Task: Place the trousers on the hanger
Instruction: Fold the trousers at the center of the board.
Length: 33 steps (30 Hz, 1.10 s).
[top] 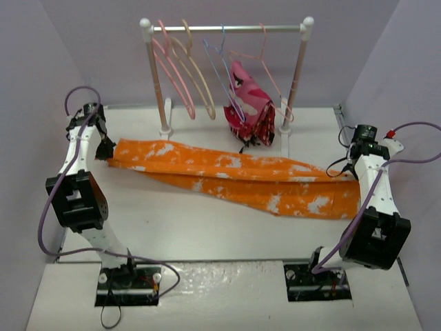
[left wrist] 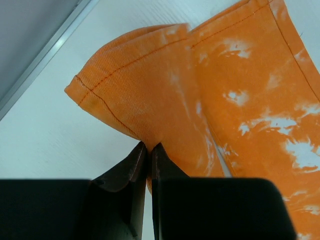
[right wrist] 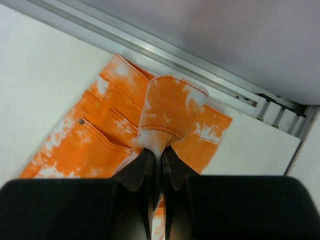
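The orange trousers [top: 234, 176] with white blotches lie stretched out across the table from left to right. My left gripper [top: 108, 153] is shut on a leg hem at the left end; in the left wrist view the cloth [left wrist: 210, 90] bunches into the closed left gripper [left wrist: 149, 146]. My right gripper [top: 348, 172] is shut on the waistband at the right end, and the right wrist view shows a fold of the trousers [right wrist: 170, 107] pinched in the right gripper [right wrist: 161, 150], with pockets beside it. The bright pink hanger [top: 173, 81] hangs at the left of the rail, behind the trousers.
A clothes rack [top: 227, 28] stands at the back of the table, holding a beige hanger [top: 200, 83], a thin light-blue hanger [top: 224, 69] and a pink-red camouflage garment [top: 248, 103] on another hanger. Walls enclose the table on both sides; a metal rail [right wrist: 165, 52] runs behind the right gripper.
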Tool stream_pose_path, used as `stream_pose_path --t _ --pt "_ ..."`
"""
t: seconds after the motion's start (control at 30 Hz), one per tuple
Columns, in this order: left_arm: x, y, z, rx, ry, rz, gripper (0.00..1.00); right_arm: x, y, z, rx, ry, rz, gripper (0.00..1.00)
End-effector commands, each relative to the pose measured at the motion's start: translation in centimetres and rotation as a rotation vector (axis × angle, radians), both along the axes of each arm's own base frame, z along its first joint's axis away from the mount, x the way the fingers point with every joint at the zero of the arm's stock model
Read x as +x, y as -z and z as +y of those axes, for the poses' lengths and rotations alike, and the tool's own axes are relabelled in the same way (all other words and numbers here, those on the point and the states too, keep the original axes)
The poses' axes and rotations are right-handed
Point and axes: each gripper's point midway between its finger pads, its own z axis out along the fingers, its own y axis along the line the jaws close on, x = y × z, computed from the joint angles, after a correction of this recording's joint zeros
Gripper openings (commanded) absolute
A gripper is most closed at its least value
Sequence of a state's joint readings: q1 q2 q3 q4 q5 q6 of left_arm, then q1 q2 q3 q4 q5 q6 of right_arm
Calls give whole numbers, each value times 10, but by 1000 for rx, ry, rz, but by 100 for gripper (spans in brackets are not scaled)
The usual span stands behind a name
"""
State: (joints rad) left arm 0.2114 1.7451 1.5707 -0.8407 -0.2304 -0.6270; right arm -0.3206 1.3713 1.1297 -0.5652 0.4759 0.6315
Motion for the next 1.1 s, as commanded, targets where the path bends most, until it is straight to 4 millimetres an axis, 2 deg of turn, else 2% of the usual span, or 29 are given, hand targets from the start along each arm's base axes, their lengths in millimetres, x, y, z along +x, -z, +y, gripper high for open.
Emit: stream_pose_path --t 0.0,0.07,0.23,0.3,0.4,0.57,0.8,0.9,1.0,1.07 --pt "23 -20 44 143 -52 20 0 29 -31 -50 -182 135 -63 0" --pt "23 -24 43 141 -42 62 0 35 -30 -53 -203 137 -40 0" --pt "4 -28 37 173 -8 81 0 34 -36 -62 -247 160 -25 0" --pt "4 -36 39 177 -13 31 0 37 -37 -64 -256 166 -31 0" --pt "9 -36 40 169 -7 41 0 41 -34 -66 -256 172 -29 0" --pt "24 -32 42 152 1 81 0 49 -24 -70 -258 175 -10 0" --pt "60 -20 38 117 38 83 0 66 -18 -78 -262 174 -7 0" --pt "74 -18 34 110 56 79 3 75 -15 -80 -261 157 2 0" --pt "79 2 33 85 65 136 7 90 -9 -82 -249 128 10 0" --pt "89 2 32 79 73 119 13 100 -6 -82 -249 102 23 0"
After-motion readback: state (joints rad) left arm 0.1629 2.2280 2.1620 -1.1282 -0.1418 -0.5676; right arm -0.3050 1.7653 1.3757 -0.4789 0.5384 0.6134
